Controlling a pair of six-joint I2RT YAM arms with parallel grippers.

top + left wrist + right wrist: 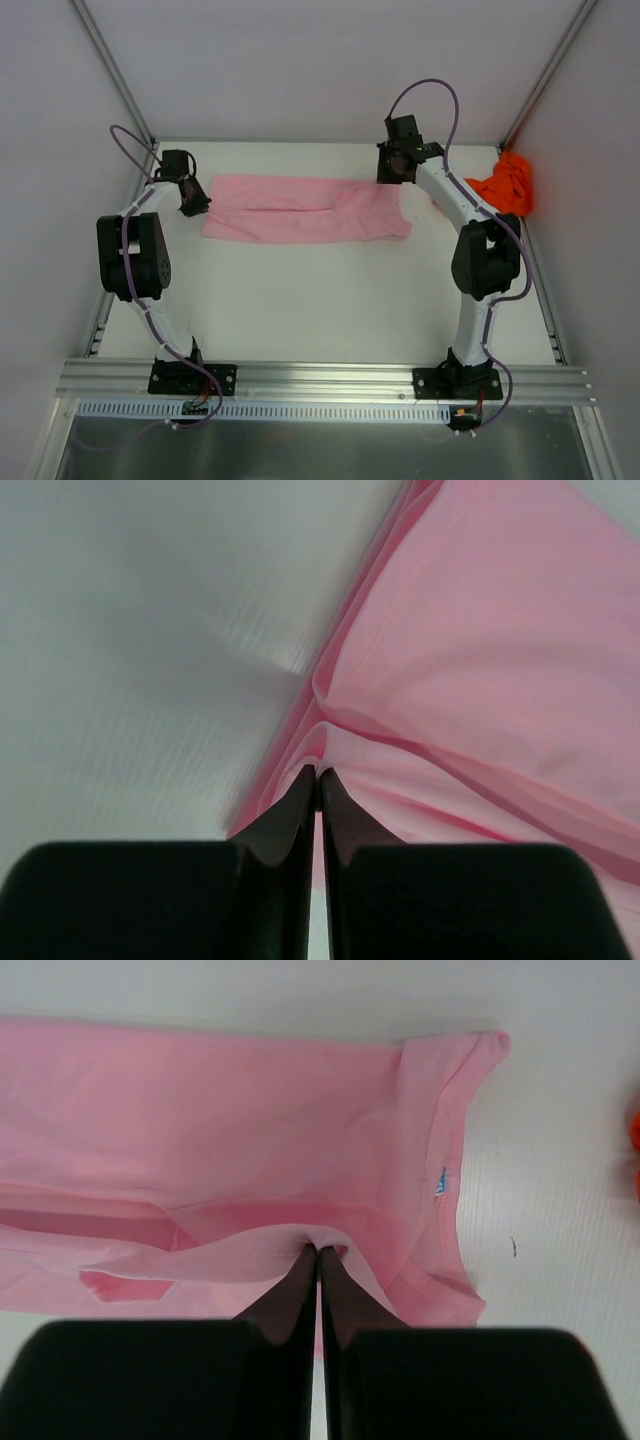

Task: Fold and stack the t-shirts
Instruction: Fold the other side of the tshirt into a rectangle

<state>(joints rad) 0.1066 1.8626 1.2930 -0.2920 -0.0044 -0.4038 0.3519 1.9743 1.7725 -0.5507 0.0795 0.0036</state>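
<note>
The pale pink t-shirt (305, 210) lies as a long folded strip across the far part of the table. My left gripper (192, 203) is at its left end, shut on a pinch of the pink cloth (470, 660). My right gripper (392, 172) is at its right end, shut on a fold of the same shirt (230, 1130) near the neck with its small blue label (441, 1182). The orange-red t-shirt (507, 183) lies crumpled at the far right, beside the right arm.
Grey walls and a metal frame close in the white table (320, 300) on three sides. The arm bases stand on the rail (320, 380) at the near edge. A sliver of the orange shirt shows in the right wrist view (634, 1150).
</note>
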